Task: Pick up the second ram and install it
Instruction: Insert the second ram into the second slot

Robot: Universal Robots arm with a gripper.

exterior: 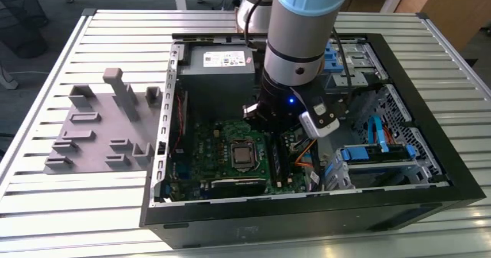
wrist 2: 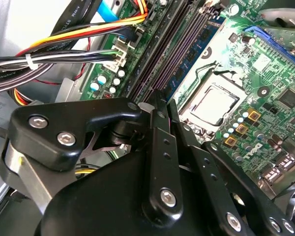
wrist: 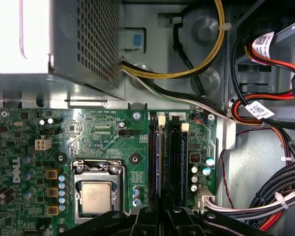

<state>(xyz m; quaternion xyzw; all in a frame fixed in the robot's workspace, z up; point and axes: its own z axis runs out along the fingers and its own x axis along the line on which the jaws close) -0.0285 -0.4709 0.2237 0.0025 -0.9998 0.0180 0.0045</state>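
My gripper (wrist 2: 163, 101) is down inside the open computer case (exterior: 429, 154), over the memory slots beside the processor socket (wrist: 96, 196). Its black fingers (wrist 2: 160, 147) stand close together, shut on the top edge of the second ram (wrist 2: 191, 59). This is a thin dark stick with a row of chips, standing upright in the slot nearest the socket. In the first wrist view the second ram (wrist: 160, 162) runs from a white latch toward the gripper (wrist: 163, 212). In the exterior view the gripper (exterior: 267, 126) sits under the arm's wrist, with the dark ram (exterior: 275, 151) just below it.
A gray fixture plate (exterior: 100, 131) with upright blocks lies on the slatted table at the exterior view's left. Cable bundles (wrist: 265, 196) crowd the slots' far side. The power supply (exterior: 218, 60) and drive cages (exterior: 383, 154) hem in the motherboard (exterior: 199, 154).
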